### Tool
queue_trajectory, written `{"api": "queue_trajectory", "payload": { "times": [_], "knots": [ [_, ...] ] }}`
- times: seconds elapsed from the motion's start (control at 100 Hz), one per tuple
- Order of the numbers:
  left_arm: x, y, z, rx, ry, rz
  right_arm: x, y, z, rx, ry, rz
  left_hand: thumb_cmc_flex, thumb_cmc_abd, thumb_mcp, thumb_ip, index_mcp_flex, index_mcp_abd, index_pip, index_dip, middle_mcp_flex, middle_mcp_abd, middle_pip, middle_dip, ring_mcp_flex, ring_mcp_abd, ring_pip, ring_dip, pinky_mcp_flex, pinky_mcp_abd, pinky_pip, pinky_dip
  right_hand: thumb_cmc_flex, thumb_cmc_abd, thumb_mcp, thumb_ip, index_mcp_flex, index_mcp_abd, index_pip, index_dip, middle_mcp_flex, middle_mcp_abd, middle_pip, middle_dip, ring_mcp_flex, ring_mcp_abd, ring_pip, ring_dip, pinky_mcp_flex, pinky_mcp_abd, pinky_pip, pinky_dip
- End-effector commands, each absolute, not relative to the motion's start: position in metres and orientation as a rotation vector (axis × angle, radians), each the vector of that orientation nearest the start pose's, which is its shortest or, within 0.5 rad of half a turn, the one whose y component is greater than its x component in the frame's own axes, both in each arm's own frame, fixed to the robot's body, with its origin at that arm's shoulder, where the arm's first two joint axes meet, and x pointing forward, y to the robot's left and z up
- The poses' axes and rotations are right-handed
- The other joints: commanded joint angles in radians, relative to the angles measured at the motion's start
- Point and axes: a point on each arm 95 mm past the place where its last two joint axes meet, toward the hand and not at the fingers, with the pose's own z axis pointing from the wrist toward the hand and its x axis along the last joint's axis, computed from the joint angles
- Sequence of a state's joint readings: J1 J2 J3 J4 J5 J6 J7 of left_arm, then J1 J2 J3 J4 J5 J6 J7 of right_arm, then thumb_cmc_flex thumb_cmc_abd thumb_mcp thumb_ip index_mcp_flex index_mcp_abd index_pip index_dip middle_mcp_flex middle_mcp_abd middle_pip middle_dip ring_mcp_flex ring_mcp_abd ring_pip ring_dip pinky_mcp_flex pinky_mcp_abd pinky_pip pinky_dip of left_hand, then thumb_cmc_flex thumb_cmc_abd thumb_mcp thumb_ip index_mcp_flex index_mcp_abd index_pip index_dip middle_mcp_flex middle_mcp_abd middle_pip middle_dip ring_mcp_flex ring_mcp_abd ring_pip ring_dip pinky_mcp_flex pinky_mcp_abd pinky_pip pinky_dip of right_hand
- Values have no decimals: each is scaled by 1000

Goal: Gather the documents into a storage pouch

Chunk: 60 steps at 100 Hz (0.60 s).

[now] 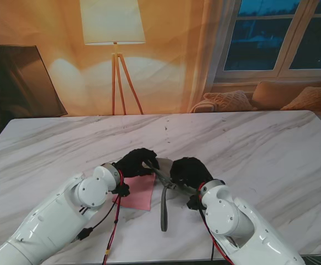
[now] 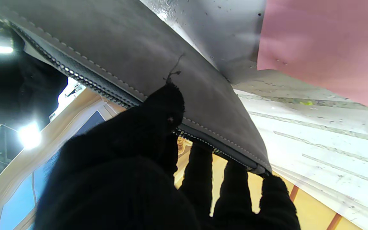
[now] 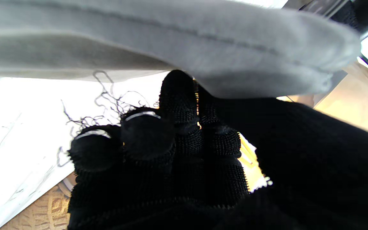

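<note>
Pouch (image 1: 159, 175) w/ right hand gripping, left hand closing on it; no legible text.

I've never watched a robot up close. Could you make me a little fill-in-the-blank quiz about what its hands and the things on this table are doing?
1. The black-gloved right hand grips, and the left hand closes on, the grey zippered fabric pouch from ____ sides.
2. The flat sheet of paper under the left hand is ____ in colour.
3. The pouch's dark strap trails toward the table's ____ edge.

Missing words: opposite; pink; near

Grey pouch (image 1: 159, 168), seemingly lifted, over pink document (image 1: 138, 194)
</note>
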<state>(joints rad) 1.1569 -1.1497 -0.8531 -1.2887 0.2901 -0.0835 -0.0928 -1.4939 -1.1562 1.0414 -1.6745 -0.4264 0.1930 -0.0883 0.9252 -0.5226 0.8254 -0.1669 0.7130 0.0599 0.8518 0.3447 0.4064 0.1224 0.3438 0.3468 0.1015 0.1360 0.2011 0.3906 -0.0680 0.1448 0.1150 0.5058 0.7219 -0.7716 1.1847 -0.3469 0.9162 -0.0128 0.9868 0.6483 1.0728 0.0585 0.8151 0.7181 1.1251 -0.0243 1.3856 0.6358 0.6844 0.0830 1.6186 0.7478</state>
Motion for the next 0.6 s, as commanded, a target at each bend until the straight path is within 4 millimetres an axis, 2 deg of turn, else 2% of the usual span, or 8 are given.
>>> {"api": "queue_trajectory", "payload": {
  "times": [0.0,0.08,0.14,0.19,0.29,0.45,0.51,0.59],
  "knots": [
    [469,-89,-328,-1730,1548,-1905,399,74,-303,-2208,-1449,-2282,54,40,-62,-15,62,-28,83,20,77,0,23,25,45,-5,19,15,-9,-16,13,22,120,76,56,79,74,-105,77,47,24,111,7,12,20,-69,1,10,-2,11,9,5],
    [468,-90,-327,-1743,1513,-1916,400,71,-303,-2228,-1440,-2284,95,77,-118,-9,61,-34,76,50,278,43,88,63,134,16,72,44,-17,7,32,57,121,92,41,79,51,-96,71,39,11,111,9,16,8,-74,-3,11,-8,10,-1,4],
    [468,-90,-325,-1733,1495,-1926,401,69,-303,-2245,-1430,-2286,125,95,-159,-1,66,-33,65,74,431,70,80,247,204,48,143,89,-24,13,50,117,122,108,24,81,26,-88,61,20,-7,109,6,14,-5,-75,-6,13,-24,8,-13,5],
    [468,-89,-322,-1712,1496,-1929,401,67,-302,-2260,-1419,-2289,134,103,-173,0,70,-28,66,93,490,84,92,311,246,64,195,114,-27,16,61,148,122,120,4,88,-2,-82,61,-17,-24,109,3,4,-17,-72,-11,14,-36,6,-20,15],
    [468,-88,-317,-1666,1513,-1922,403,63,-301,-2283,-1410,-2289,147,115,-198,7,64,-35,67,117,539,110,163,424,284,114,284,163,-10,25,72,181,93,116,-3,84,-93,-76,40,-104,-85,98,-29,-13,-82,-46,-54,-1,-99,3,-51,22],
    [471,-88,-310,-1653,1515,-1922,404,56,-299,-2306,-1386,-2311,153,109,-193,10,63,-23,73,141,537,140,256,520,294,155,359,216,13,69,94,220,19,127,-12,75,-218,-58,-63,-202,-206,72,-117,-51,-229,44,-226,-129,-248,3,-185,-18],
    [472,-88,-308,-1639,1513,-1924,405,53,-297,-2308,-1360,-2338,147,97,-174,8,68,-23,78,146,539,142,275,542,301,162,383,234,27,80,104,234,-5,137,-8,83,-240,-47,-120,-222,-241,65,-140,-82,-268,62,-326,-151,-297,12,-252,-47],
    [473,-88,-306,-1629,1510,-1926,405,49,-295,-2302,-1357,-2366,145,92,-161,6,68,-25,85,155,539,143,282,556,303,167,396,245,34,86,109,244,-52,164,-5,107,-277,-39,-212,-206,-321,50,-156,-129,-335,52,-464,-145,-359,4,-328,-78]
  ]
}}
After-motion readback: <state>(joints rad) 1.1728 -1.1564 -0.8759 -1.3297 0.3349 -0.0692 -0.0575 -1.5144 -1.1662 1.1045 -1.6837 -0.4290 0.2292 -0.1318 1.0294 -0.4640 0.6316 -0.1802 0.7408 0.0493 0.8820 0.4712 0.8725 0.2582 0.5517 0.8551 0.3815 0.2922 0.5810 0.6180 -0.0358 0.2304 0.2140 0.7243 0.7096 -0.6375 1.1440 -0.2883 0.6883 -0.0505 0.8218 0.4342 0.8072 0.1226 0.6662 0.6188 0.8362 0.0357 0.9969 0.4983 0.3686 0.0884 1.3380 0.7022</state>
